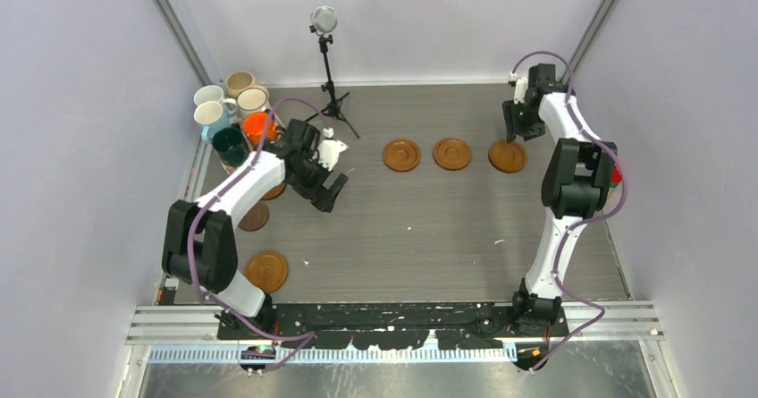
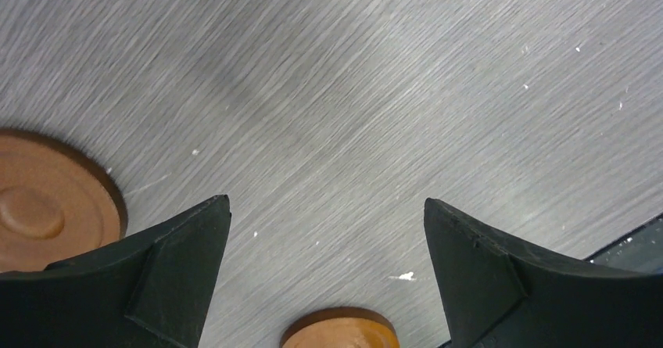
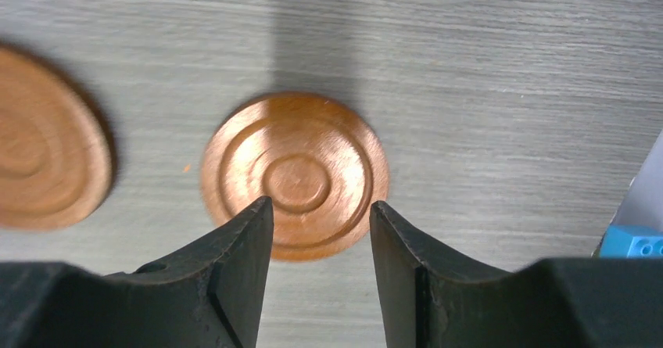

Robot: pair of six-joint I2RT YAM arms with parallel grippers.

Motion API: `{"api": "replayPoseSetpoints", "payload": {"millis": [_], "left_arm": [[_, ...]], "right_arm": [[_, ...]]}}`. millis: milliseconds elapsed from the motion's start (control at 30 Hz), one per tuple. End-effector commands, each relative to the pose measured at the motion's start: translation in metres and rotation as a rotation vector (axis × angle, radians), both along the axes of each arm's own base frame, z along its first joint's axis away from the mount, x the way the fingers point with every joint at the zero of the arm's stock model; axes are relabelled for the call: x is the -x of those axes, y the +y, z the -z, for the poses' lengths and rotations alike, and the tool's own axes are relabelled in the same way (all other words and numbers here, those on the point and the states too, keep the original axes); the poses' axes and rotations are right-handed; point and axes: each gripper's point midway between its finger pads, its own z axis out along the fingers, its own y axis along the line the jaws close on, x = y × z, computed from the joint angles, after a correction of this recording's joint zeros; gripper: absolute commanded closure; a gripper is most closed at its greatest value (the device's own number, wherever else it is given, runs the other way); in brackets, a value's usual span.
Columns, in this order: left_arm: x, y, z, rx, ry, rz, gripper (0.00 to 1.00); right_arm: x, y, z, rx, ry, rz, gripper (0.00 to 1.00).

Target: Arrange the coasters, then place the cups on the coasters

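Top external view shows a grey table (image 1: 429,237) with three coasters in a row across its far half: the left coaster of the row (image 1: 401,155), the middle coaster (image 1: 452,154) and the right coaster (image 1: 508,156), each apart from its neighbour. The right gripper (image 1: 523,131) hangs at the far edge of the right coaster, pointing down. In the right wrist view its jaws stand partly apart with nothing between them. The right coaster lies flat on the table just past the fingertips.

Three more coasters lie on the left side. The near coaster (image 1: 267,271) is beside the left arm's base, and the half-hidden coaster (image 1: 254,216) and the far-left coaster (image 1: 274,190) are partly covered by that arm.

The cups stand bunched in the far left corner, none on a coaster: the beige cup (image 1: 240,83), the orange cup (image 1: 259,128) and the dark green cup (image 1: 231,145) among paler ones. A microphone stand (image 1: 329,76) rises just beside them.

The left gripper (image 2: 325,202) hovers over bare table right of the cups, its jaws wide apart and holding nothing. In the left wrist view, parts of two coasters show at the left and bottom edges.
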Motion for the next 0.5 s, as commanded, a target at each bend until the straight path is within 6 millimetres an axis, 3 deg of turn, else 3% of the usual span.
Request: {"api": "replayPoseSetpoints", "payload": {"millis": [0, 233, 367, 467], "left_arm": [[0.004, 0.030, -0.037, 0.080, -0.018, -0.018, 0.03], [0.058, 0.117, -0.032, -0.003, 0.057, -0.010, 0.03], [0.092, 0.148, -0.017, -0.078, 0.103, 0.040, 0.05], [0.110, 0.159, 0.001, -0.144, 0.129, 0.104, 0.07]], "right_arm": [[0.006, 0.034, -0.089, -0.126, -0.140, -0.065, 0.44], [0.058, 0.099, -0.095, -0.216, -0.082, -0.233, 0.29], [0.082, 0.148, -0.087, -0.255, -0.035, -0.335, 0.24], [0.091, 0.170, -0.084, -0.282, -0.012, -0.372, 0.23]]}}
